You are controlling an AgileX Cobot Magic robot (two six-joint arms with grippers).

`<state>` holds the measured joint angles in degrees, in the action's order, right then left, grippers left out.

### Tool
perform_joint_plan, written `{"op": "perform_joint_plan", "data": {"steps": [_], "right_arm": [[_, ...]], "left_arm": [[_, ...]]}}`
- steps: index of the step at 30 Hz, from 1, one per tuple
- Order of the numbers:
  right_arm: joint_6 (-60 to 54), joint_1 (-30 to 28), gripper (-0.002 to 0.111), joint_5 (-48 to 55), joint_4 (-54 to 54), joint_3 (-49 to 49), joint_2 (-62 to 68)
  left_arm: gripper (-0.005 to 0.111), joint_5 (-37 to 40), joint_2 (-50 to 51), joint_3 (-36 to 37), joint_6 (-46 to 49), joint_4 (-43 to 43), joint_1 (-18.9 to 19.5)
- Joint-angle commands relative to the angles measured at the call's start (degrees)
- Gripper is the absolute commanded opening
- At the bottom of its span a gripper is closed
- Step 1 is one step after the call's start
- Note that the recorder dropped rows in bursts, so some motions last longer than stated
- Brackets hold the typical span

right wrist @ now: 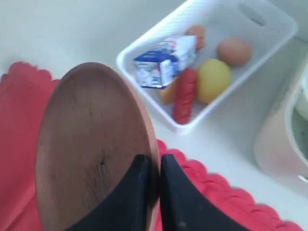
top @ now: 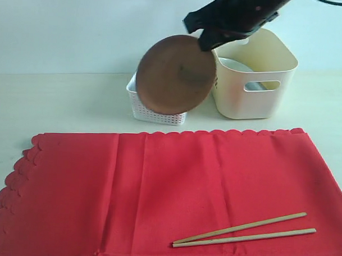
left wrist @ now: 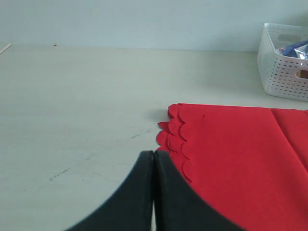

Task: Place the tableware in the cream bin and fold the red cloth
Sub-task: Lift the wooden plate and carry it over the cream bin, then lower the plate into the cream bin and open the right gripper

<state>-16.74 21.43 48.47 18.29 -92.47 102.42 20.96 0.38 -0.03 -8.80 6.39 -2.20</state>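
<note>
My right gripper (right wrist: pixel 155 166) is clamped on the rim of the round brown wooden plate (top: pixel 176 72). It's tilted in the air above the small white perforated basket (top: pixel 154 115), just left of the tall cream plastic bin (top: pixel 273 103). Pale greenish-white bowl (top: pixel 236 65) already in bin; other contents hidden. Left to do, I reckon: plate in, then the two light wooden chopsticks (top: pixel 244 237), near right on the big red scalloped cloth (top: pixel 129 188), & fold it; it's flat. My left gripper (left wrist: pixel 153 163): shut, empty, by cloth's left edge.
</note>
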Motion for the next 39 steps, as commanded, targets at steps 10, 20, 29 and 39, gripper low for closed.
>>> {"op": "perform_joint_plan", "data": {"steps": [10, 20, 29, 39], "right_arm": [[-3.04, -20.03, 0.000, -2.11, 9.24, -16.08, 10.42], [-0.52, -24.07, 0.000, -6.65, 5.06, -29.73, 26.82], [-2.62, -24.07, 0.015, -5.95, 11.80, -29.73, 31.63], [1.02, -24.90, 0.047, -0.61, 8.17, -29.73, 27.15]], "left_arm": [[0.000, -0.55, -0.38, 0.03, -0.13, 0.05, 0.24], [0.000, -0.55, -0.38, 0.03, -0.13, 0.05, 0.24], [0.000, -0.55, -0.38, 0.03, -0.13, 0.05, 0.24], [0.000, -0.55, -0.38, 0.03, -0.13, 0.05, 0.24]]}}
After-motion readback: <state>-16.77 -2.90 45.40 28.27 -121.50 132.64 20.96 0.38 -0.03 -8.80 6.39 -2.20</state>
